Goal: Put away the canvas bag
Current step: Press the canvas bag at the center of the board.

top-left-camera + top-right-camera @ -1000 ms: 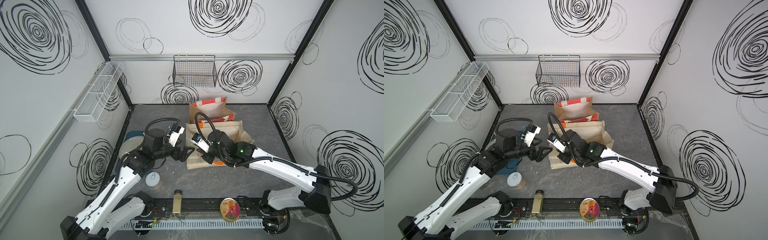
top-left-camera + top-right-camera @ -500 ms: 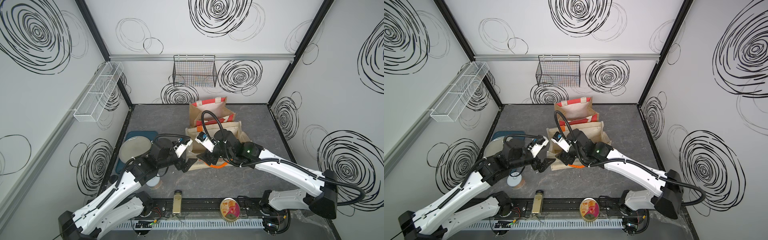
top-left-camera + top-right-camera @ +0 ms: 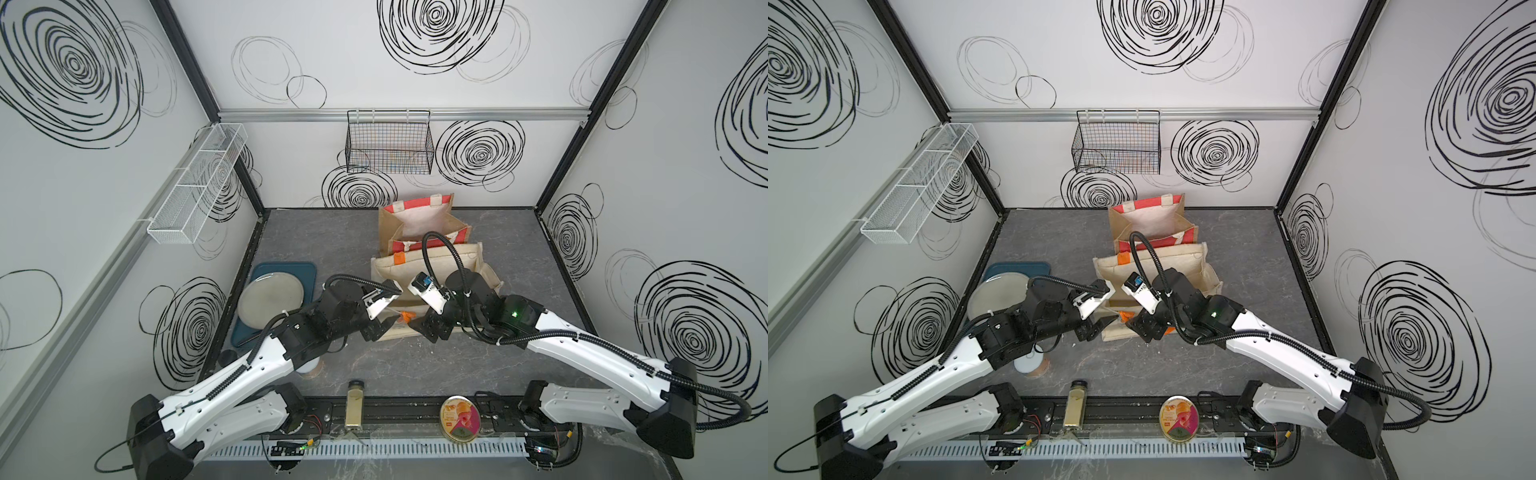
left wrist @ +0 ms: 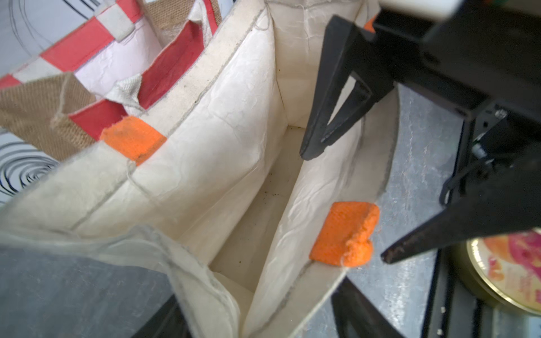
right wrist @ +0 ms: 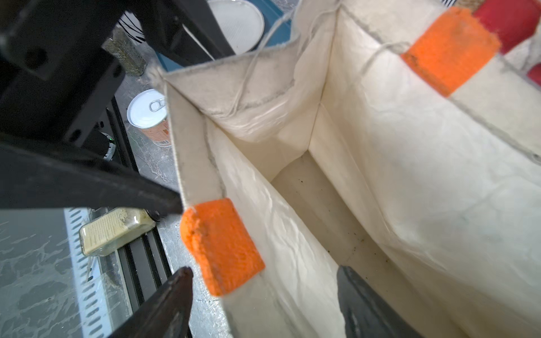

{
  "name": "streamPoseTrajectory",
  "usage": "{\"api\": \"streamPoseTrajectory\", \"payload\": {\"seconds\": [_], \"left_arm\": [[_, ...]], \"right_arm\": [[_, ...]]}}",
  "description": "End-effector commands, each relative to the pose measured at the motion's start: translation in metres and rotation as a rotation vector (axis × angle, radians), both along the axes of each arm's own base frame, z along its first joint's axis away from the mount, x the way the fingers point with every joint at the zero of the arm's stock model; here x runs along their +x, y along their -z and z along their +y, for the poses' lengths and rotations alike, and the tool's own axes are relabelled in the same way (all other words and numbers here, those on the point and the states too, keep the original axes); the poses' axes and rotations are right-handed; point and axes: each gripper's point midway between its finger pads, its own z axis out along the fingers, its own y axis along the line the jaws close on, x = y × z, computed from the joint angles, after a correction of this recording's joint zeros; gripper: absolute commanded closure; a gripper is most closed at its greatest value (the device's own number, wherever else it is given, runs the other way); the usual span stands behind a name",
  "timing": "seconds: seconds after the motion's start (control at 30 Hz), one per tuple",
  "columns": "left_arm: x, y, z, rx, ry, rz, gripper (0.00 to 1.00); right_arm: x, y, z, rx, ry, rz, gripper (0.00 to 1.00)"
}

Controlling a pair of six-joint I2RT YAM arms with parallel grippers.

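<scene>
Top views: arms cover near half of canvas bag [image 3: 469, 257]; can [image 3: 1029, 363] half-hidden under left arm. Left wrist view: own fingers [image 4: 360, 313] cut off at lower edge. Wire basket [image 3: 388, 143] contents unreadable. Canvas bag upright, frame centre, right in front of red-trim jute bag [image 3: 415, 222]; inside, only dark specks on floor. Plate [image 3: 272, 299] on teal tray [image 3: 309, 274], centre-left. Both arms reach in low, wrists meeting at bag's near rim. Left gripper [image 3: 376, 327] jaws apart astride rim corner, not clamped. Right gripper [image 3: 432, 329] spread wide, one finger inside, one outside near wall, beside orange tab [image 5: 219, 245].

Bright, even light; soft shadows. Top views sharp, edges bowed. Wrist views: jaws blurred.
</scene>
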Motion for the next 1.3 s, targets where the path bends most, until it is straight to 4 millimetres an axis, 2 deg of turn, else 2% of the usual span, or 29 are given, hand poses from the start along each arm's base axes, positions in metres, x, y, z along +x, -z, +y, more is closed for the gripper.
{"api": "streamPoseTrajectory", "payload": {"seconds": [0.0,0.07,0.13,0.17,0.2,0.27,0.3,0.33,0.43,0.5,0.7,0.87,1.0,1.03,1.1,1.2,1.27], "left_arm": [[0.008,-0.022,-0.013,-0.032,0.03,-0.076,0.37],[0.008,-0.022,-0.016,-0.032,0.037,-0.071,0.54],[0.009,-0.025,-0.017,-0.046,0.04,-0.075,0.63],[0.008,-0.027,-0.018,-0.053,0.046,-0.075,0.76],[0.007,-0.03,-0.019,-0.063,0.053,-0.072,0.85],[0.009,-0.034,-0.017,-0.086,0.052,-0.061,0.91],[0.009,-0.035,-0.016,-0.098,0.056,-0.052,0.99],[0.01,-0.035,-0.014,-0.109,0.057,-0.04,1.0],[0.014,-0.037,-0.01,-0.14,0.06,-0.017,1.0],[0.016,-0.034,-0.008,-0.123,0.057,-0.011,0.91],[0.012,-0.028,-0.01,-0.114,0.086,0.043,0.9],[0.01,-0.026,-0.007,-0.116,0.103,0.076,0.86],[0.011,-0.016,-0.004,-0.083,0.093,0.102,0.83],[0.012,-0.017,-0.003,-0.088,0.089,0.099,0.83],[0.015,-0.023,0.0,-0.107,0.069,0.092,0.8],[0.02,-0.03,0.008,-0.109,0.04,0.085,0.63],[0.025,-0.035,0.014,-0.09,0.011,0.079,0.53]], "right_arm": [[0.003,-0.009,-0.008,0.028,0.024,-0.02,0.2],[0.005,-0.01,-0.009,0.043,0.028,-0.036,0.2],[0.009,-0.01,-0.007,0.057,0.024,-0.057,0.2],[0.01,-0.01,-0.006,0.059,0.02,-0.066,0.2],[0.012,-0.01,-0.004,0.058,0.016,-0.079,0.2],[0.015,-0.008,-0.001,0.049,0.005,-0.1,0.2],[0.018,-0.011,0.002,0.049,0.001,-0.115,0.21],[0.021,-0.012,0.004,0.049,-0.002,-0.135,0.21],[0.03,-0.016,0.012,0.057,-0.025,-0.201,0.21],[0.035,-0.017,0.018,0.068,-0.039,-0.246,0.22],[0.053,-0.035,0.032,0.148,-0.048,-0.327,0.24],[0.055,-0.032,0.041,0.185,-0.113,-0.32,0.31],[0.053,-0.034,0.053,0.222,-0.17,-0.317,0.43],[0.053,-0.032,0.054,0.216,-0.172,-0.312,0.45],[0.053,-0.023,0.055,0.184,-0.182,-0.294,0.54],[0.054,-0.015,0.051,0.16,-0.169,-0.285,0.76],[0.054,-0.016,0.051,0.161,-0.166,-0.29,0.79]]}}
